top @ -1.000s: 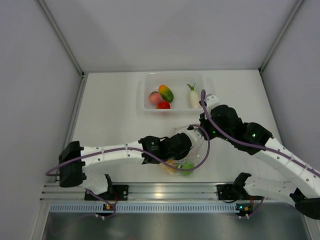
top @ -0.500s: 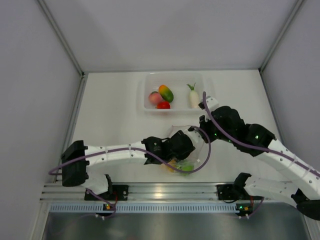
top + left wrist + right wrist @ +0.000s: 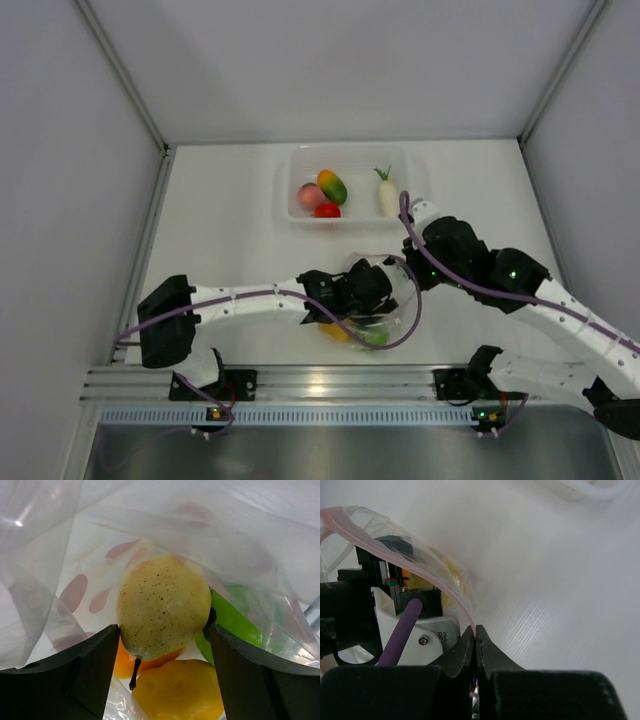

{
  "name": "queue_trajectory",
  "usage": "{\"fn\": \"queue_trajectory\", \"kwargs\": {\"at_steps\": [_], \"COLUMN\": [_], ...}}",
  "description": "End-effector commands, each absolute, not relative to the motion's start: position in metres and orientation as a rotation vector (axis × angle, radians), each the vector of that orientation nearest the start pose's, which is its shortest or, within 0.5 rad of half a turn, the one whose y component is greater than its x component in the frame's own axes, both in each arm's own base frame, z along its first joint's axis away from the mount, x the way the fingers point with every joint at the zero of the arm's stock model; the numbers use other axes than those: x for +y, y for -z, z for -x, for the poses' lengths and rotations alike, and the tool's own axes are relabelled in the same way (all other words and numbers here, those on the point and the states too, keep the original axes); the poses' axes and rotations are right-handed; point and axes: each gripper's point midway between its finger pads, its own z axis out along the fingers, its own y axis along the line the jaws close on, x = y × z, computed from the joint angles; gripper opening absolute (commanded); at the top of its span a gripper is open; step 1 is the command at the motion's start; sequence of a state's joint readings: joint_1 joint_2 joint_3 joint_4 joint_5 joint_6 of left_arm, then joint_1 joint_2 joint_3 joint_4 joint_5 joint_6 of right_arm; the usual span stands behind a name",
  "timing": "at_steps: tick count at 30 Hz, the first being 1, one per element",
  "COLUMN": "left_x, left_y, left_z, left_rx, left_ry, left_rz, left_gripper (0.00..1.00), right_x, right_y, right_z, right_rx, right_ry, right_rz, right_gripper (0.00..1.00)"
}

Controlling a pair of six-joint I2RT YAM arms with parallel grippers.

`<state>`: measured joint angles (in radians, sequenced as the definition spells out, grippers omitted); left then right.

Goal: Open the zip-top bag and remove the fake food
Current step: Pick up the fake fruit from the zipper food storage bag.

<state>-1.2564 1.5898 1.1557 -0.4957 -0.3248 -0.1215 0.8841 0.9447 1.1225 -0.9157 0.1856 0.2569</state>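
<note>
One zip-top bag (image 3: 260, 540), one tub (image 3: 288, 190), four fake foods (image 3: 162, 607) each

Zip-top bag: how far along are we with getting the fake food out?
Done: the zip-top bag is open, and four pieces lie in the clear tub. In hand: the right gripper pinches the bag's pink zip edge; the left gripper is inside, jaws open either side of a speckled pear. Left: that pear plus a yellow piece, an orange piece and a green piece in the bag.
</note>
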Motion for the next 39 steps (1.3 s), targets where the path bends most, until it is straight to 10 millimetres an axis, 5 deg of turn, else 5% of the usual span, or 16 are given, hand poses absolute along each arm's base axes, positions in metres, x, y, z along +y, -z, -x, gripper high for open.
{"fn": "queue_trajectory", "kwargs": {"at_steps": [1, 13, 16, 19, 22, 23, 27, 37, 39], "left_x": [-0.361, -0.374, -0.374, -0.372, -0.372, -0.373, -0.375, -0.394, -0.393], "left_y": [-0.090, -0.065, -0.058, -0.053, -0.052, -0.052, -0.070, -0.159, -0.162], "left_z": [-0.162, -0.179, -0.180, -0.182, -0.182, -0.182, -0.185, -0.174, -0.168], "left_rx": [2.156, 2.195, 2.212, 2.233, 2.236, 2.237, 2.213, 2.001, 1.974], "left_ry": [0.273, 0.273, 0.274, 0.267, 0.279, 0.283, 0.325, 0.641, 0.681], "left_rz": [-1.304, -1.241, -1.229, -1.220, -1.207, -1.201, -1.151, -1.037, -1.059], "left_gripper": [0.79, 0.84, 0.78, 0.65, 0.41, 0.22, 0.00, 0.00, 0.00], "right_x": [0.228, 0.233, 0.232, 0.231, 0.231, 0.232, 0.231, 0.226, 0.224], "right_y": [-0.274, -0.267, -0.266, -0.268, -0.268, -0.267, -0.269, -0.284, -0.292], "right_z": [-0.163, -0.157, -0.157, -0.158, -0.160, -0.160, -0.163, -0.171, -0.174], "right_rx": [2.080, 2.093, 2.095, 2.086, 2.087, 2.087, 2.081, 2.043, 2.019], "right_ry": [-0.673, -0.706, -0.702, -0.696, -0.689, -0.687, -0.671, -0.635, -0.627], "right_rz": [0.668, 0.697, 0.702, 0.698, 0.692, 0.698, 0.691, 0.650, 0.622], "right_gripper": [0.00, 0.00, 0.00, 0.00, 0.00, 0.00, 0.00, 0.00, 0.00]}}
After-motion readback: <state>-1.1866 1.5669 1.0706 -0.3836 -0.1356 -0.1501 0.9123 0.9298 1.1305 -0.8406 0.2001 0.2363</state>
